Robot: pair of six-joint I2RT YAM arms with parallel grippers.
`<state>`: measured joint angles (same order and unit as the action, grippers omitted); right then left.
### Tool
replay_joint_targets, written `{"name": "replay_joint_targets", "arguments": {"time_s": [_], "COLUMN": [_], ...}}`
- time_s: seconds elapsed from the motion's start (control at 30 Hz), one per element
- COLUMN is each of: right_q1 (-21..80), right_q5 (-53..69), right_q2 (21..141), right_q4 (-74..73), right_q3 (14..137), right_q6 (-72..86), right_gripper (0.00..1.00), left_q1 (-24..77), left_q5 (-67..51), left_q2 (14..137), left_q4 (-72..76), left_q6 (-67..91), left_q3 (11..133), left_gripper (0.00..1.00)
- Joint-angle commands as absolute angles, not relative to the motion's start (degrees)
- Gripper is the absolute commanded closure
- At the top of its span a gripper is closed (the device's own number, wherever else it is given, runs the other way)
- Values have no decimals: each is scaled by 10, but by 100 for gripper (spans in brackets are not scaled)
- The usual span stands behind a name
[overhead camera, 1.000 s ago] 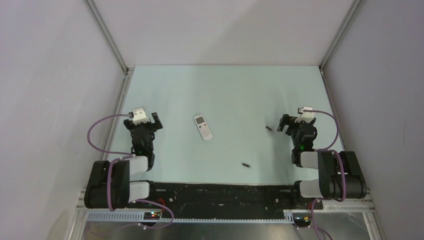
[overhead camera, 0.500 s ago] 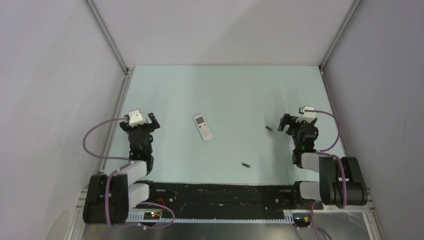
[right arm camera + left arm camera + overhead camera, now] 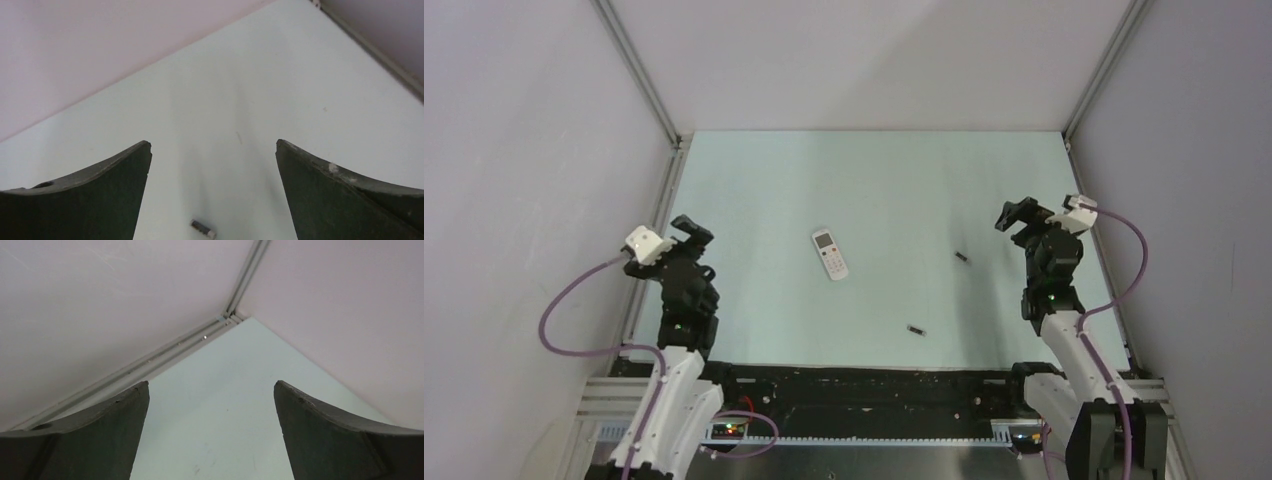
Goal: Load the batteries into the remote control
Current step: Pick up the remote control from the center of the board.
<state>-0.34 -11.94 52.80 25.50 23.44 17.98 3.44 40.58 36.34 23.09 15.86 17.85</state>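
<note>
Batteries (image 3: 961, 257) lie loose and apart on the tabletop (image 3: 874, 180), right of the face-up remote control (image 3: 829, 254) at centre, while the left hand (image 3: 690, 231) and right hand (image 3: 1016, 218) hover released and empty, seemingly poised for a first pickup.

The table (image 3: 874, 180) looks smooth and matt; the remote control (image 3: 829, 254) looks white plastic.
</note>
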Motion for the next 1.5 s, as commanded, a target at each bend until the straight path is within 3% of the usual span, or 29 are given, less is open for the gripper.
{"name": "replay_joint_targets", "arguments": {"time_s": [0.0,0.27,0.47,0.6,0.77,0.87,1.07,1.37,1.47], "right_q1": [-5,-47,-71,-114,-186,-210,-131,119,209], "right_q5": [-77,37,61,126,290,313,188,-21,-76], "right_q2": [501,529,597,628,670,671,619,644,674], "right_q4": [147,4,-138,-152,-130,-119,-154,-172,-173], "right_q3": [269,339,409,414,405,400,417,464,492], "right_q6": [280,319,313,317,338,336,299,258,247], "right_gripper": [0,0,0,0,0,0,0,0,0], "left_q1": [37,36,35,35,33,31,27,-69,-75], "left_q5": [462,401,411,414,399,373,307,156,159], "left_q2": [332,427,448,453,457,461,479,518,517], "left_q4": [64,-130,-163,-178,-190,-198,-220,-294,-299], "left_q6": [199,215,256,262,263,257,242,257,241], "left_q3": [247,387,400,406,410,411,425,467,463], "left_gripper": [2,2,2,2,2,2,2,2,2]}}
